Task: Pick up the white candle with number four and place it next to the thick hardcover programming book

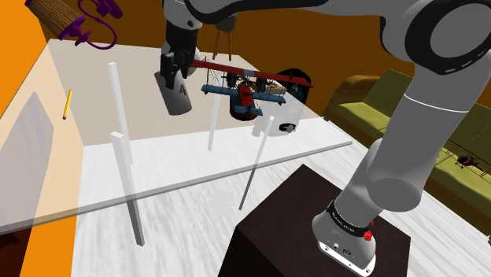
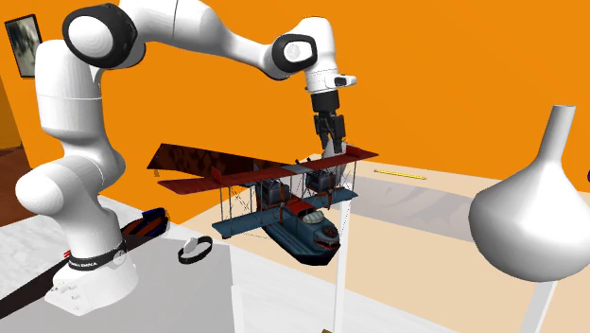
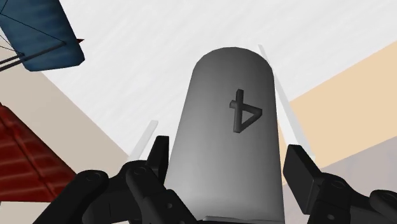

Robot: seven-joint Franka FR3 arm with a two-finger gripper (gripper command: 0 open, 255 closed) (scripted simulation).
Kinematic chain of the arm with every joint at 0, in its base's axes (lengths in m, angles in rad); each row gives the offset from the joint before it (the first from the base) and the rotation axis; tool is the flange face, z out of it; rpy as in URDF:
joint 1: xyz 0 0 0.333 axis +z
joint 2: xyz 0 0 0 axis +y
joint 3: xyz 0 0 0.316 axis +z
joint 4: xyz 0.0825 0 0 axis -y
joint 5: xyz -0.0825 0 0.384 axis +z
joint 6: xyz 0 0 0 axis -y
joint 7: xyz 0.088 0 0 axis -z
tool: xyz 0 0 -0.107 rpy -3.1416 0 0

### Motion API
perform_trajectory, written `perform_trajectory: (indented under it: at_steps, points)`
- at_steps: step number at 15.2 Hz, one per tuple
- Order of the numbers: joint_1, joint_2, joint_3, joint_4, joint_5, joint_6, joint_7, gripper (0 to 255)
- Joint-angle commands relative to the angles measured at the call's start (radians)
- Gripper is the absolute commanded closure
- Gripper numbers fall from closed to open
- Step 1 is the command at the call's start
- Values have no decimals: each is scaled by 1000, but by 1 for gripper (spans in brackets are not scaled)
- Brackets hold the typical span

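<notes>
Pinching a grey candle (image 3: 232,127) marked 4, black tool (image 3: 229,159) above white table (image 1: 157,165), toy biplane (image 1: 244,90) beside it

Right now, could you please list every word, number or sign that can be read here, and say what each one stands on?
"4": on the side of the grey candle, which is clasped in the gripper.
Lettering on the band round the arm's base: too small to read.
No other text can be read.
</notes>
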Motion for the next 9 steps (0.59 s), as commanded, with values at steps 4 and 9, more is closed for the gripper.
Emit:
perform_trajectory:
  at_steps: [4, 9]
  points:
    - [2, 2, 1, 74, 2, -71, -6, 255]
    - [5, 7, 3, 148, 3, -140, -12, 255]
